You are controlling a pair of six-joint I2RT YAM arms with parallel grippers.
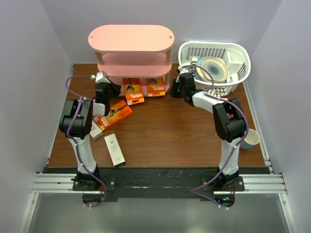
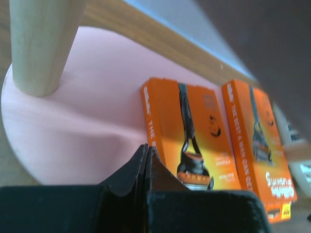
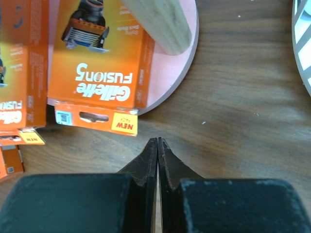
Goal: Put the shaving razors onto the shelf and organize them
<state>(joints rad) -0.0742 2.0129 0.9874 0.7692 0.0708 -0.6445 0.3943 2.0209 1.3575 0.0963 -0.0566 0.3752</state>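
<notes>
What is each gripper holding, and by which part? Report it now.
Nothing is held: the left gripper and the right gripper are both shut, with nothing pinched in either.

The left arm (image 1: pixel 77 116) half hides a whitish-grey box (image 1: pixel 97 132), and the shelf (image 1: pixel 131 39) boards cover part of two orange packs (image 1: pixel 133 92).
</notes>
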